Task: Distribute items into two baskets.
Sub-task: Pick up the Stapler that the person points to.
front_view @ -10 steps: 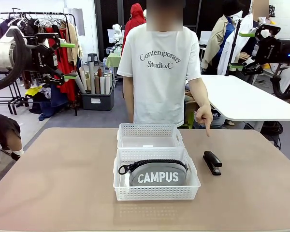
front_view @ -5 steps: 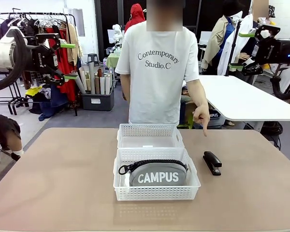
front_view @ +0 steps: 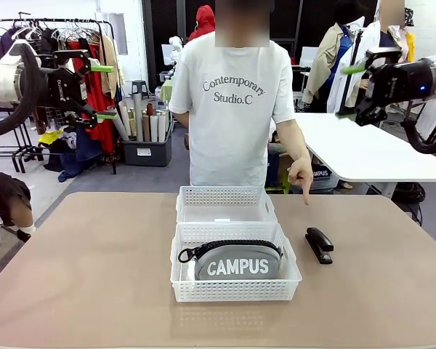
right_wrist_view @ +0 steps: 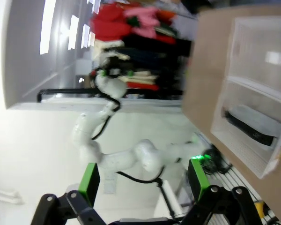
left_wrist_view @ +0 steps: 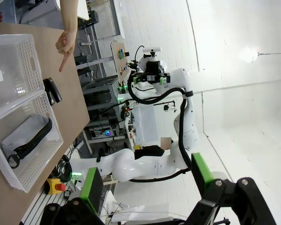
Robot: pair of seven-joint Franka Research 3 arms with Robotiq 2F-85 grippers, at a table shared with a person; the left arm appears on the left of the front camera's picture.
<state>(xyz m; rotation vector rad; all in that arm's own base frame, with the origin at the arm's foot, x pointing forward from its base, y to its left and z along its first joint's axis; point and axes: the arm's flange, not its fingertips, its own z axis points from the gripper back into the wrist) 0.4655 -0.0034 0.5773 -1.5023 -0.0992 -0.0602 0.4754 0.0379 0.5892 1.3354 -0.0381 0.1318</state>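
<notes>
The grey "CAMPUS" pouch (front_view: 236, 263) lies in the near white basket (front_view: 236, 291). Behind it, touching, stands the far basket (front_view: 225, 196), with nothing but a small label in it. The black stapler (front_view: 319, 244) lies on the table right of the near basket. A person's hand (front_view: 301, 177) points down at the stapler. My left gripper (front_view: 105, 91) hangs open, high at the far left. My right gripper (front_view: 351, 91) is open, high at the far right. In the left wrist view the open left gripper (left_wrist_view: 147, 183) looks at the pouch (left_wrist_view: 23, 138) and stapler (left_wrist_view: 52, 90). The blurred right wrist view has the open right gripper (right_wrist_view: 143, 180) and the pouch (right_wrist_view: 253, 126).
The person stands at the far side of the brown table (front_view: 94, 276). A white table (front_view: 370, 149) stands behind at the right. A clothes rack (front_view: 58, 43) and a bin of rolls (front_view: 147, 142) stand at the back left.
My right gripper has turned and swung a little to the left. The person's body and pointing hand have shifted slightly left. My left arm has not moved.
</notes>
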